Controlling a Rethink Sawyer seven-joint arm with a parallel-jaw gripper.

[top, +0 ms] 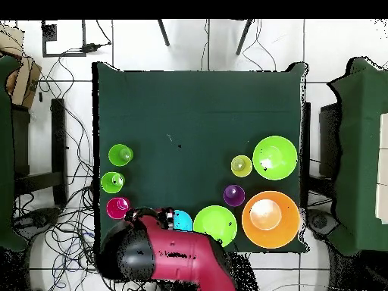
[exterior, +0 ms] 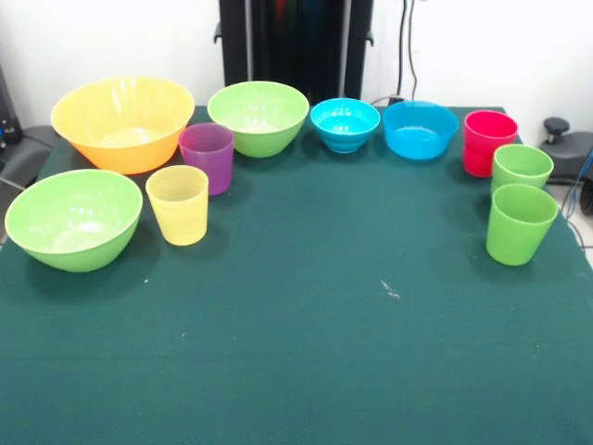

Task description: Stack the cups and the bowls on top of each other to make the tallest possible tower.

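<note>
The cups [exterior: 521, 223] and the bowls [exterior: 74, 219] stand upright and unstacked, mouths up, along the green table's [exterior: 296, 352] far and side edges. The near and middle cloth lies open. Gripper hidden under the red arm [top: 182, 261]; its state cannot be told.

Table [exterior: 296, 371] covered w/ dark green cloth, matt, a bit of lint on it. Bowls all plastic: orange bowl [exterior: 122, 122] at 10 o'clock glossy, slightly translucent; green bowl [exterior: 72, 219] at 9 shiny w/ highlights. Blue bowls [exterior: 345, 123] at 12 smooth, glossy. Yellow cup [exterior: 178, 205] ribbed plastic; purple cup [exterior: 207, 157] smooth, semi-gloss.
</note>
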